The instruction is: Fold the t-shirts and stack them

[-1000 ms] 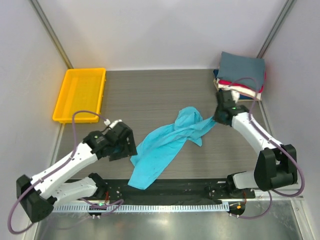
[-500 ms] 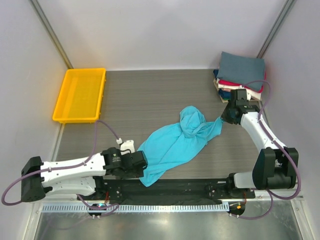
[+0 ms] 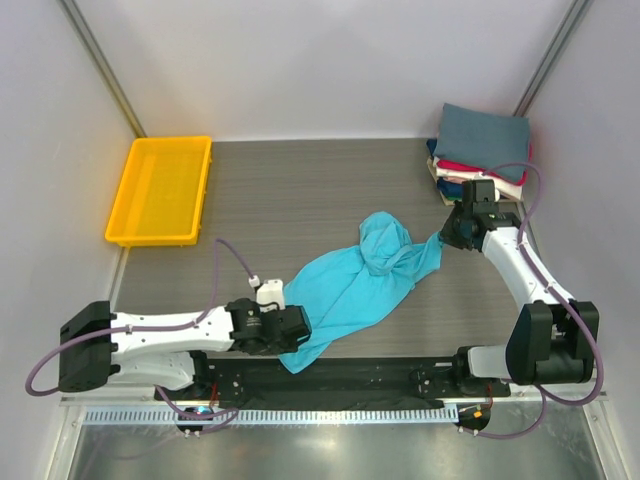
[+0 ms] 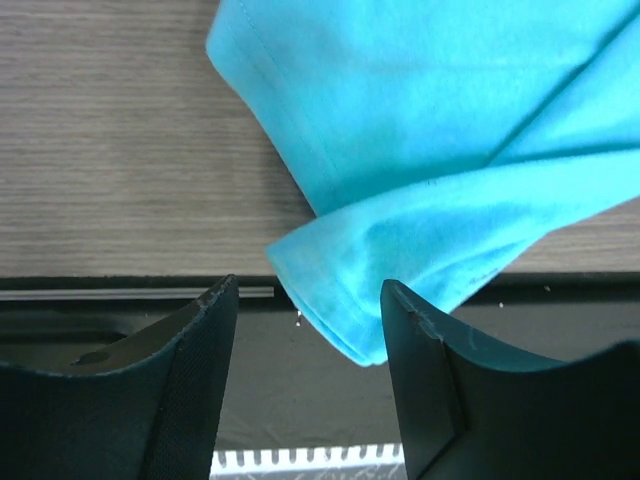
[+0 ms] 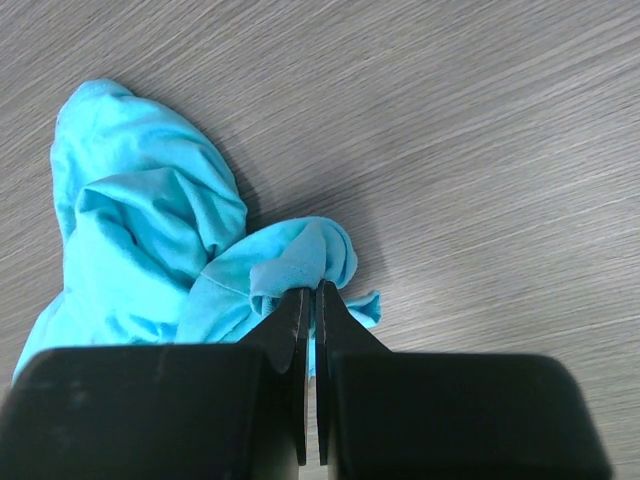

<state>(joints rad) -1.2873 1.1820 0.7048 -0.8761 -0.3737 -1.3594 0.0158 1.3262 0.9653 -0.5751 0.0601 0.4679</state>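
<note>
One limp, light shirt [image 3: 350, 288]: right gripper [image 5: 308, 292] pinches a fold; take the near-edge corner with your spread left gripper [image 4: 308, 292].

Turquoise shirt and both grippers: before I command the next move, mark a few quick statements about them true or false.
1. The right gripper is shut on an edge of the turquoise shirt. True.
2. The left gripper is clamped on the shirt. False: its fingers stand open, and a corner of the shirt shows between them.
3. The turquoise shirt is folded flat. False: it lies crumpled on the table.
4. A folded slate-grey shirt lies uppermost in the far right corner. True.
</note>
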